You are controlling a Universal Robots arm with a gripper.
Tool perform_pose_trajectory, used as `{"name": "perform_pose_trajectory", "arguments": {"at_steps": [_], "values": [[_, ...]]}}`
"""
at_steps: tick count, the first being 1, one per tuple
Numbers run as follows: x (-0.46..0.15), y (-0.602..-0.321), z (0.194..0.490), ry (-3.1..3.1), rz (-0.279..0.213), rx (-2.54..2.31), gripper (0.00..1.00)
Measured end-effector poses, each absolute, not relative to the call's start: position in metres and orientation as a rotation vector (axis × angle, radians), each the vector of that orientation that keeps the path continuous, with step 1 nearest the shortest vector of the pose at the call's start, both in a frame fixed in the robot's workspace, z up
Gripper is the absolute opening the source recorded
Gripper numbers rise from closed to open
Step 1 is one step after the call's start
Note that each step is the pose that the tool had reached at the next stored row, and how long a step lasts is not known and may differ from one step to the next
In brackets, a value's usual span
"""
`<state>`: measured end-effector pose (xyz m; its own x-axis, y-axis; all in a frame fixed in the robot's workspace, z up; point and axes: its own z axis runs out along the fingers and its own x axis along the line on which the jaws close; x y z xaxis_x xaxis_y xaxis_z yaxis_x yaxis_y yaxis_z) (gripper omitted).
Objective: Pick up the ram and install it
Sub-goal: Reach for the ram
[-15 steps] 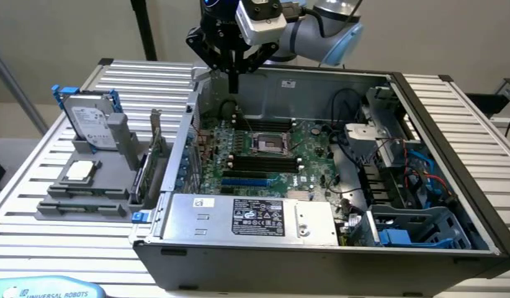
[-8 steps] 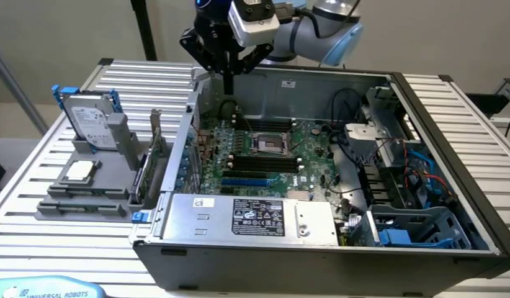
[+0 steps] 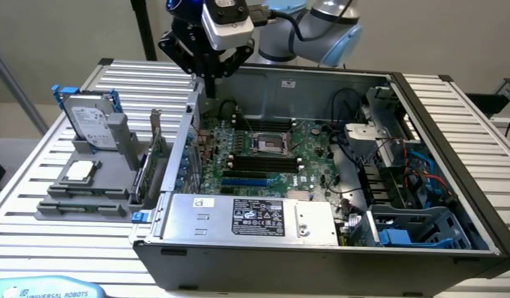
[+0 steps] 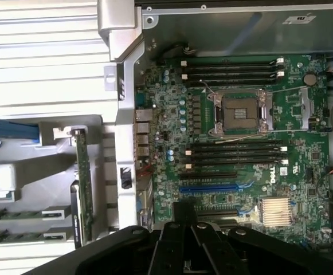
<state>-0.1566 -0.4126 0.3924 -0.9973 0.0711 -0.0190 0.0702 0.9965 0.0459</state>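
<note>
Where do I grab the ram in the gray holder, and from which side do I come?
Likely take the ram by its exposed upper long edge, near mid-length, pinching its two flat faces and coming straight down from above. It seems to stand on edge in a slot of the gray holder, so its ends and lower edge are boxed in.

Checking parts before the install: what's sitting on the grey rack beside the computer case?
On the rack: an upright hard drive, a square silver processor lying flat, a green card standing on edge, and ram sticks in low slots. Their lower edges are hidden inside it.
</note>
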Motion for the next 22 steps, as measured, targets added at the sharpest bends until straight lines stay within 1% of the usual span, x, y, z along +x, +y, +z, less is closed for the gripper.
{"name": "perform_pose_trajectory", "arguments": {"at_steps": [22], "values": [[-0.249, -0.431, 0.39, 3.118, 0.045, 0.11, 0.11]]}}
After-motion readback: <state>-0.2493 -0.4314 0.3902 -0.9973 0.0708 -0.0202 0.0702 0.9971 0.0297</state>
